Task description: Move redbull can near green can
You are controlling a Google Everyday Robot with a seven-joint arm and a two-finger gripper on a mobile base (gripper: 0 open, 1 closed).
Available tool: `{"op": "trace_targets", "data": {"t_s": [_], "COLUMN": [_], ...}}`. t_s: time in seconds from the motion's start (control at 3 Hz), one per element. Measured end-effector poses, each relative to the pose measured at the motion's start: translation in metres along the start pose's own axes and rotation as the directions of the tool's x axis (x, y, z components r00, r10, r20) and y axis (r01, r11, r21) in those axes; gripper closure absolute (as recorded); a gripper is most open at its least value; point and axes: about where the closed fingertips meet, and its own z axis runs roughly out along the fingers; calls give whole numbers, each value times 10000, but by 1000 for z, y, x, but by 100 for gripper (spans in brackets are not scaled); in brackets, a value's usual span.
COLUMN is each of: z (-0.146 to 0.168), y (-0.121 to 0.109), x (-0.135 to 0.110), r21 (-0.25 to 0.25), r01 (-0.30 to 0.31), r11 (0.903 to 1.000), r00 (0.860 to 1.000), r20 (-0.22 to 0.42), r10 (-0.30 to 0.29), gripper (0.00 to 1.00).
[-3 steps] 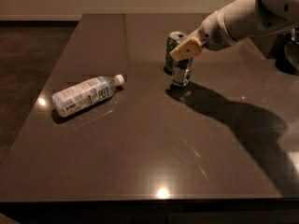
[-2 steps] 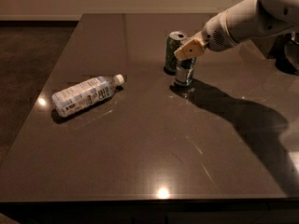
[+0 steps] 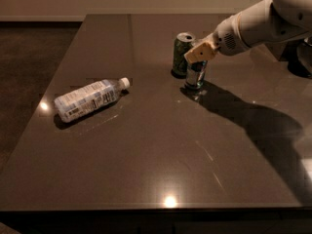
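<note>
The redbull can (image 3: 195,76) stands upright on the dark table (image 3: 146,155), just right of and slightly in front of the green can (image 3: 181,53), with a small gap between them. My gripper (image 3: 199,54) comes in from the upper right and is opening at the upper part of the redbull can. A tan finger pad (image 3: 200,52) hides the can's top. The green can stands upright, and its silver top shows.
A clear plastic bottle (image 3: 90,98) with a white cap lies on its side at the left of the table. My white arm (image 3: 258,23) reaches in over the far right side. The table's front edge runs along the bottom.
My gripper and the redbull can have shifted slightly to the right together, staying beside the green can. The bottle and the green can have not moved.
</note>
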Motion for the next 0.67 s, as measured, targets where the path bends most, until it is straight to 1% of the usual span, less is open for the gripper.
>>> {"op": "trace_targets", "data": {"t_s": [0.33, 0.67], "z": [3, 3], "y": [2, 2], "x": [-1, -1], "r21": [-67, -68], "r01": [21, 21], "r11": [10000, 10000], "r00": [10000, 10000], "r20": [-16, -16], "r10": [-21, -21], "gripper": [0, 0]}}
